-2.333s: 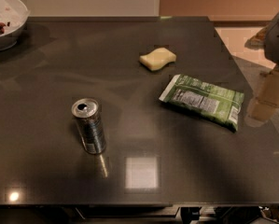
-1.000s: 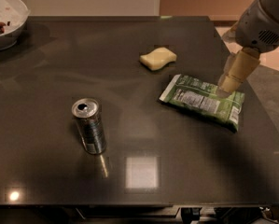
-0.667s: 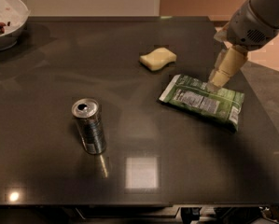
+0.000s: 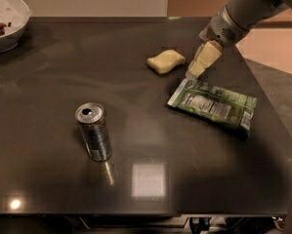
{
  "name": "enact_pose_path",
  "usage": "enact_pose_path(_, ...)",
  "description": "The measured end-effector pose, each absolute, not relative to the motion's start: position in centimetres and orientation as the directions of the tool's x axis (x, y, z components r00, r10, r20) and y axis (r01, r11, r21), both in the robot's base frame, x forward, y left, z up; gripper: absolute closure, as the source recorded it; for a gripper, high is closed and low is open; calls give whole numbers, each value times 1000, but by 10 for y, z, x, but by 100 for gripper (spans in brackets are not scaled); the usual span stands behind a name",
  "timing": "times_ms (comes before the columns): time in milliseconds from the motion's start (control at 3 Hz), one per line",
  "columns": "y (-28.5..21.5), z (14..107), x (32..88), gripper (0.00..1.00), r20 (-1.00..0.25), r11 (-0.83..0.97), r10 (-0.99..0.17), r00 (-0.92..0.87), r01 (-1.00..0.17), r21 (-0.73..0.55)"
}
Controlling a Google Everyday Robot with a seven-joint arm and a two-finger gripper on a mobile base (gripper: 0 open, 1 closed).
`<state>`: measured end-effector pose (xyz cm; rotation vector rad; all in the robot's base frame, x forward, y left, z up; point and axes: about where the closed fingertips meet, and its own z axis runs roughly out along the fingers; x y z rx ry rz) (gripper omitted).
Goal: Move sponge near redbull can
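Observation:
The pale yellow sponge [image 4: 165, 61] lies flat on the dark table, right of centre toward the back. The redbull can [image 4: 93, 131] stands upright at the front left of centre, well apart from the sponge. My gripper [image 4: 198, 66] comes in from the upper right on the grey arm and hangs just right of the sponge, low over the table, with nothing seen in it.
A green printed snack bag [image 4: 213, 104] lies just below and right of my gripper. A white bowl [image 4: 4, 26] with dark food sits at the back left corner. The table's right edge [image 4: 270, 111] runs close behind the bag.
My gripper has moved left and toward the back, from over the table's right edge, across the snack bag, to just beside the sponge. The sponge, can and bag have not moved.

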<state>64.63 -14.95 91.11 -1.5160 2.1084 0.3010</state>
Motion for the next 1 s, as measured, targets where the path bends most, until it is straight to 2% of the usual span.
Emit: enact_pose_path(1000,-101,861,716,0,-570,384,-767,-295,-922,-39)
